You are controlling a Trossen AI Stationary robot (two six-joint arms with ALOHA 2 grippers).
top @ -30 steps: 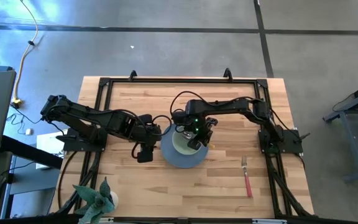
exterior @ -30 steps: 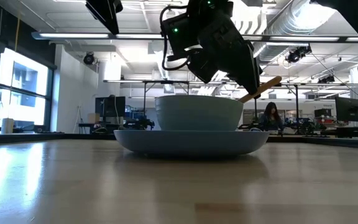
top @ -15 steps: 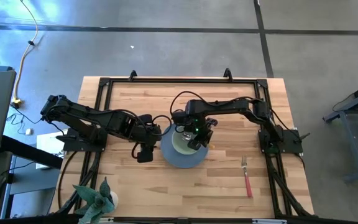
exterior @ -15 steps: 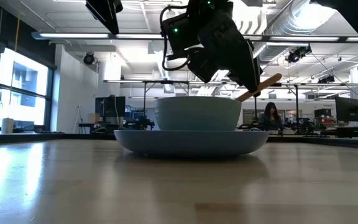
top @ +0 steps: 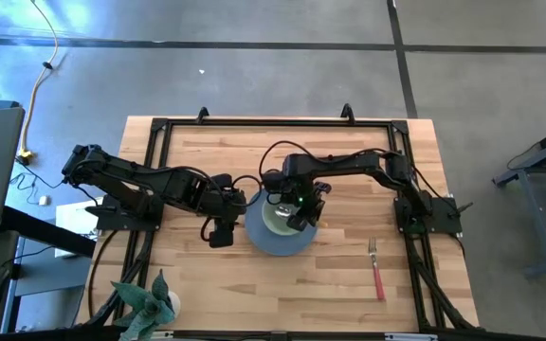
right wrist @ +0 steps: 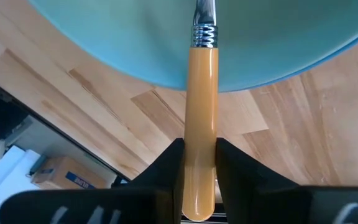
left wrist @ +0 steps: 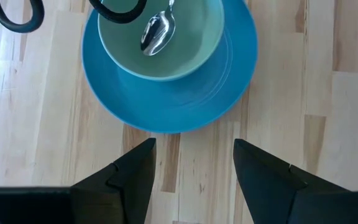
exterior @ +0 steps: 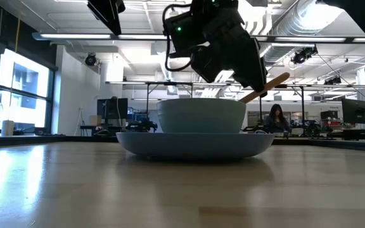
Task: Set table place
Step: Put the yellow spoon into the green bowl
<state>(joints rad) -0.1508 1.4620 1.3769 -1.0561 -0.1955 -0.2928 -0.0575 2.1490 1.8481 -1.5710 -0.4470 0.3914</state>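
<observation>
One plate (top: 278, 239), one bowl (top: 278, 218), one fork (top: 376, 269), right tool (right wrist: 197, 180) clamping one spoon (right wrist: 201, 124), left tool (left wrist: 191, 168) open.

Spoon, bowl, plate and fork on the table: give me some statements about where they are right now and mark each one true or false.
1. The right hand grips the yellow-handled spoon. True.
2. The spoon's metal end sits inside the pale green bowl. True.
3. The bowl stands beside the blue plate on bare wood. False: it stands on the plate.
4. The red-handled fork lies on the plate. False: it lies on the table, off toward the right arm's side.
5. The left hand holds the plate's rim. False: it is open and empty, short of the plate.
</observation>
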